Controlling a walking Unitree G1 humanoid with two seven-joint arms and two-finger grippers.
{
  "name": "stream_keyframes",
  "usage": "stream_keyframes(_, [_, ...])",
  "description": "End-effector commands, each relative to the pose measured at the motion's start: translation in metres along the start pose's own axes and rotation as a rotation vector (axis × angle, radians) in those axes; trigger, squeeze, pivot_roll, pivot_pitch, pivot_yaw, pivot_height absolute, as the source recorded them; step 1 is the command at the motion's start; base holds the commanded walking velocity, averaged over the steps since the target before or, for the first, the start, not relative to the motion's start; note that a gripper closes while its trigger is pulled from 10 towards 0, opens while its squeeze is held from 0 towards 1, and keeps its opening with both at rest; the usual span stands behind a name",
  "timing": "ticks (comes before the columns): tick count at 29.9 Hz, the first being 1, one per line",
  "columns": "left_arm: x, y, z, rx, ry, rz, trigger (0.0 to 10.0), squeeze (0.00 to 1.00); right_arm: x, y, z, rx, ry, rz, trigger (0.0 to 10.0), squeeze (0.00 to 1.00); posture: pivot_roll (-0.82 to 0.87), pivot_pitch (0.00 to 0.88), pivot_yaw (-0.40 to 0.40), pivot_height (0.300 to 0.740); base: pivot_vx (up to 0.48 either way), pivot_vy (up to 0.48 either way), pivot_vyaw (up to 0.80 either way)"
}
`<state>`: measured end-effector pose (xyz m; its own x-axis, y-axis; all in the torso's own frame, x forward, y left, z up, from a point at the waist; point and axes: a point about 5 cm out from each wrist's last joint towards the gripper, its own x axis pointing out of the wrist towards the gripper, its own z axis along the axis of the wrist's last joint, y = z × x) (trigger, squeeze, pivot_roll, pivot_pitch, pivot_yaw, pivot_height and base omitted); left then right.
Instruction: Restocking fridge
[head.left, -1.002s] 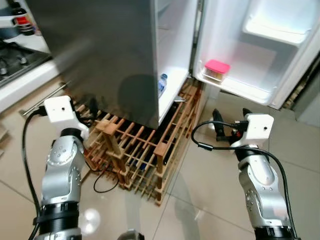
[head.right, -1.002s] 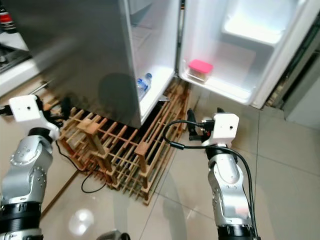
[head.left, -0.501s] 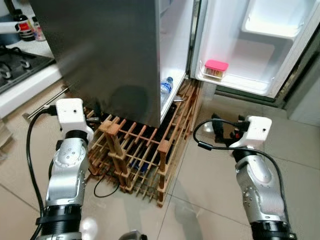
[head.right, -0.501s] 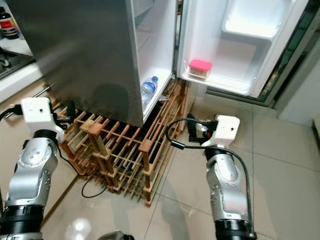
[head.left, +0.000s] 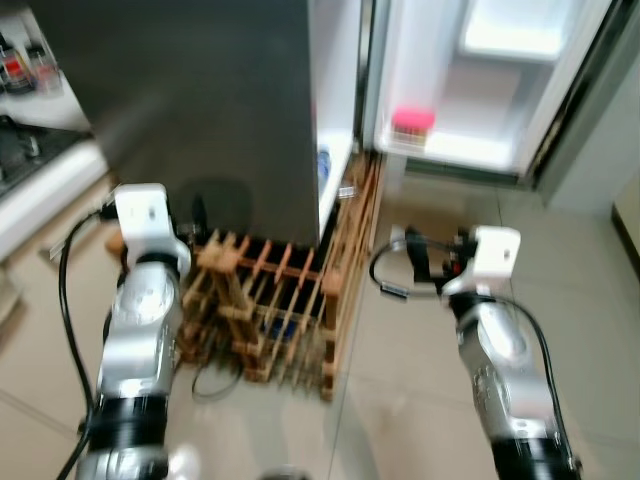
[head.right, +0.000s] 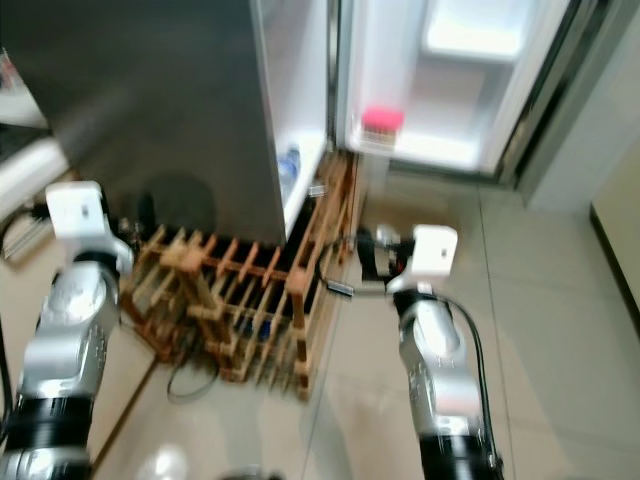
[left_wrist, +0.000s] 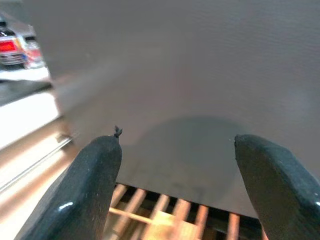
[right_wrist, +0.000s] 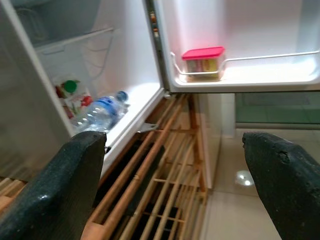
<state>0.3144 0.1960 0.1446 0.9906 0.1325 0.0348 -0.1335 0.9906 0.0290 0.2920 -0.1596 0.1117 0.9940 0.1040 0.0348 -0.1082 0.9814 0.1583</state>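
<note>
Silver arms fill the near part of my head view, both raised over the tiled floor (head.left: 590, 300). On my left, the left end effector (left_wrist: 175, 160) has its fingers (left_wrist: 90, 185) spread wide with nothing between them, pointing at the grey side of the fridge (head.left: 200, 90) just above a wooden rack (head.left: 275, 305). On my right, the right end effector (right_wrist: 175, 165) is likewise spread and empty, held out over the floor beside that rack, aimed toward the open fridge. The rack sits low on the floor against the fridge's foot, between my two arms. Beyond it, inside the lit fridge compartment, I see a water bottle (right_wrist: 100, 110) lying on its side on the lowest shelf, with a small green-capped packet (right_wrist: 70, 90) just behind it. Farther right, the open fridge door (head.left: 480, 90) carries a pink-lidded container (right_wrist: 203, 61) in its bottom door shelf. At far left a bench (head.left: 45, 165) holds some blurred bottles (head.left: 20, 70)
</note>
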Motion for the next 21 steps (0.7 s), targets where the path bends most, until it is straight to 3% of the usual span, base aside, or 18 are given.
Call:
stream_keyframes(1, [-0.0002,0.0043,0.002,0.003,-0.006,0.005,10.0,0.0,0.0,0.0019,0.0008,-0.001,-0.006,0.004,10.0,0.0,-0.04,0.0,0.061,0.74,0.0,0.0,0.48])
stream_keyframes(4, [-0.0003,0.0053,0.002,0.007,-0.009,0.007,10.0,0.0,-0.0001,0.003,-0.0001,0.002,-0.004,0.007,10.0,0.0,-0.04,0.0,0.059,0.74,0.0,0.092,0.48])
stream_keyframes(10, [-0.001,0.0002,0.0038,0.017,-0.029,-0.013,10.0,0.0,0.0008,0.0037,0.0,0.006,-0.003,0.014,10.0,0.0,-0.03,0.0,0.053,0.74,0.0,0.467,0.46])
stream_keyframes(19, [0.0011,-0.0018,0.007,0.033,-0.052,-0.014,10.0,0.0,0.0008,0.0012,0.0021,0.0,-0.014,0.008,10.0,0.0,-0.04,0.0,0.048,0.74,0.0,0.0,0.44])
stream_keyframes(21, [0.0006,-0.0023,0.0061,0.035,-0.047,-0.008,10.0,0.0,0.0004,0.0,0.0022,-0.002,-0.014,0.008,10.0,0.0,-0.03,0.0,0.047,0.74,0.0,-0.472,0.42])
